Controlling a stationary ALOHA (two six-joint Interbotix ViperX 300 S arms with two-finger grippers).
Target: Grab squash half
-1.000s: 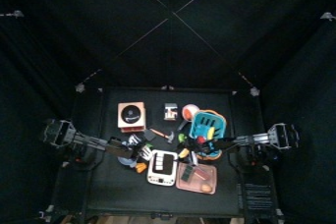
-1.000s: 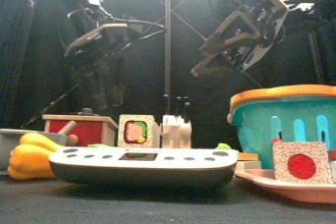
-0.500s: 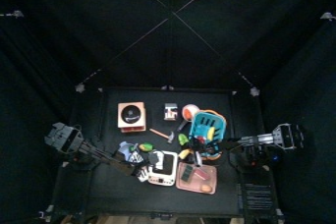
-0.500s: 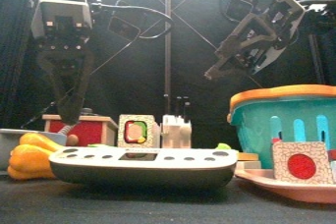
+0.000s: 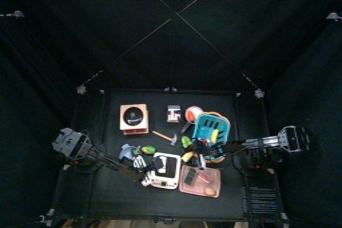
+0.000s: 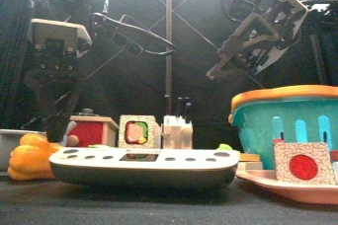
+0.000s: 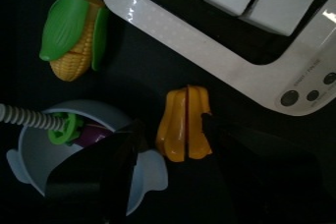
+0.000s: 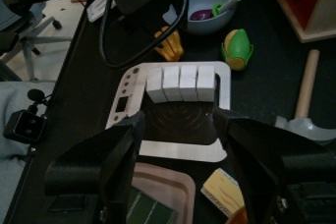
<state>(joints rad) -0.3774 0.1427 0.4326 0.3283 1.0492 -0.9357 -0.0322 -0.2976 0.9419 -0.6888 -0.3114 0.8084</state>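
The squash half (image 7: 184,122) is a yellow-orange piece with a groove. It lies on the black table between a white toy device (image 7: 243,27) and a pale blue bowl (image 7: 59,154). In the front view it shows as a yellow lump (image 6: 30,157) at the far left. My left gripper (image 6: 53,111) hangs straight above it, pointing down, open and holding nothing. My right gripper (image 8: 178,140) is wide open and hovers near the teal basket, high up at the right (image 6: 244,51).
A corn cob (image 7: 73,31) lies beside the squash half. A red box (image 6: 86,130), a teal basket (image 6: 284,120) and a pink tray (image 6: 303,185) crowd the table. A white block (image 5: 132,116) stands farther back.
My left gripper has swung from slanting and high to pointing straight down, and has sunk over the table's left front. The right arm has shifted a little to the right.
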